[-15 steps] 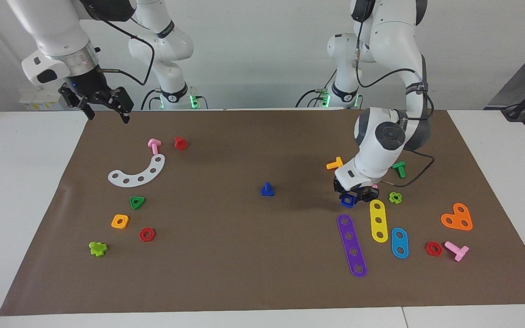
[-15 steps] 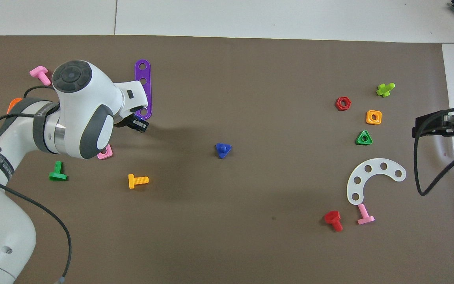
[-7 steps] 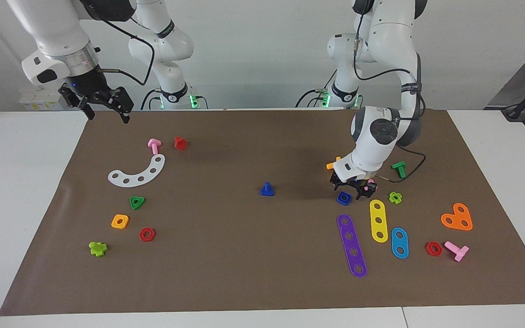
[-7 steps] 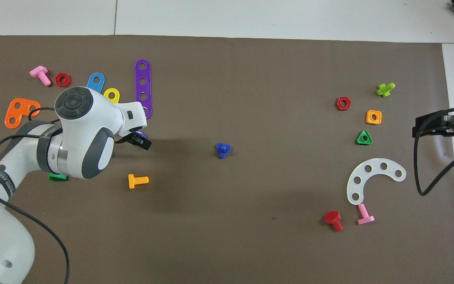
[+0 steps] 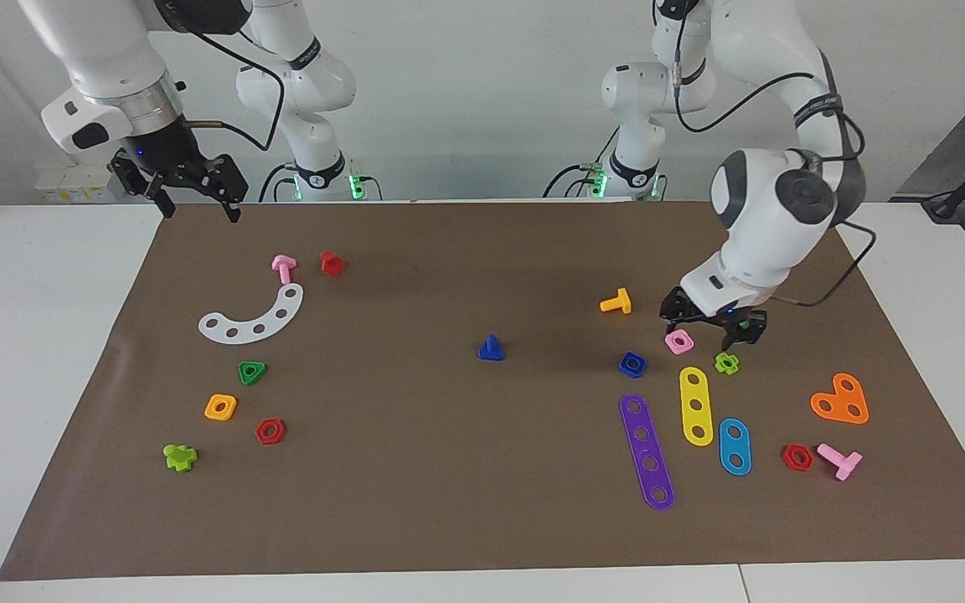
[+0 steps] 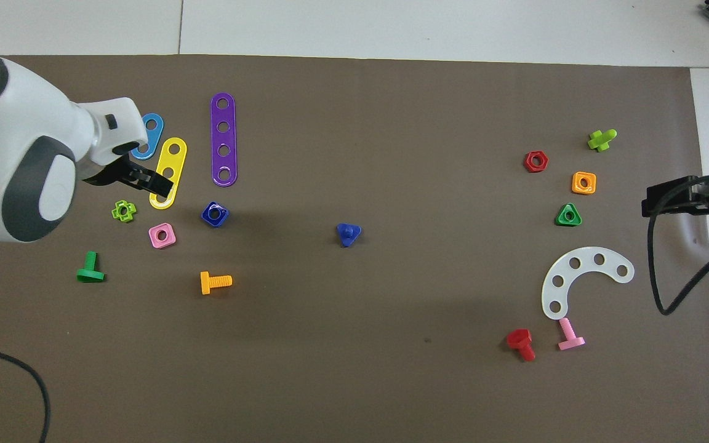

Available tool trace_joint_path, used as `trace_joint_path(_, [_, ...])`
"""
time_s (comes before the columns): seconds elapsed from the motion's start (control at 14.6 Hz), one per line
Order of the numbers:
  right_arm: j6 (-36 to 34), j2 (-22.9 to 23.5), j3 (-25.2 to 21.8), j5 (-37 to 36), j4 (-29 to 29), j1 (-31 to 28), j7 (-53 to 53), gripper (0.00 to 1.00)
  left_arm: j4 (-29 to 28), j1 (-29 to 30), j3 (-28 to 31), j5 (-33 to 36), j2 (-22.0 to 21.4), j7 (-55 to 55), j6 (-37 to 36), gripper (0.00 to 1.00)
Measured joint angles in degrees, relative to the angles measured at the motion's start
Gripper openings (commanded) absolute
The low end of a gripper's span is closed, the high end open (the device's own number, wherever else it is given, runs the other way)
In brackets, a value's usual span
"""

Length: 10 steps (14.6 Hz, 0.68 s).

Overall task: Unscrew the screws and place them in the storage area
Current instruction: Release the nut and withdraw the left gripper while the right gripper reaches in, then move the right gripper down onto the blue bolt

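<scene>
Change since a second ago is plain to us: the left claw [image 5: 712,328] was then low on the dark-blue square nut [image 5: 632,363], and now it has let go, risen and drawn away toward the left arm's end of the bench [image 5: 55,352]. We see it hanging over the pink square nut [image 5: 679,341] and the small green cross-shaped nut [image 5: 726,363], its fingers spread apart with nothing between them.

We find the dark-blue nut lying flat on the brown paper mat [image 5: 415,469], its round hole facing up, so it has no long axis to speak of. It sits just beside the pink nut, toward the right arm's end from it, and nearer to the robots than the tip of the purple strip [image 5: 647,451]. The yellow strip [image 5: 695,404] lies close by, farther from the robots than the pink nut.

The dark-blue bolt [image 5: 490,348] has not moved. We see it near the middle of the mat, standing on its flat head with the short stem pointing straight up, well apart from its nut. From overhead its head looks three-cornered.

The orange bolt [image 5: 616,301], hidden in part by the arm half a second ago, now shows whole, nearer to the robots than the dark-blue nut.

The right claw [image 5: 193,188] waits above the mat's corner at the right arm's end, as before, fingers apart and empty.
</scene>
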Motion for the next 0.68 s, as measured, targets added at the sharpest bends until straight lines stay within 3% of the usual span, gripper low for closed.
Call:
trace_joint_path(0.34, [9.4,1.7,0.4,1.0,-4.6,9.4,5.4,1.00,0.8,10.0,0.5,0.0,-7.2,0.2,-7.2,1.00])
trace_joint_path(0.68, [22.3,13.5,0.8,1.1,-3.3,24.0,25.2,1.00,8.0,13.1,0.9,0.0,-12.3,-2.1,-21.2,1.00])
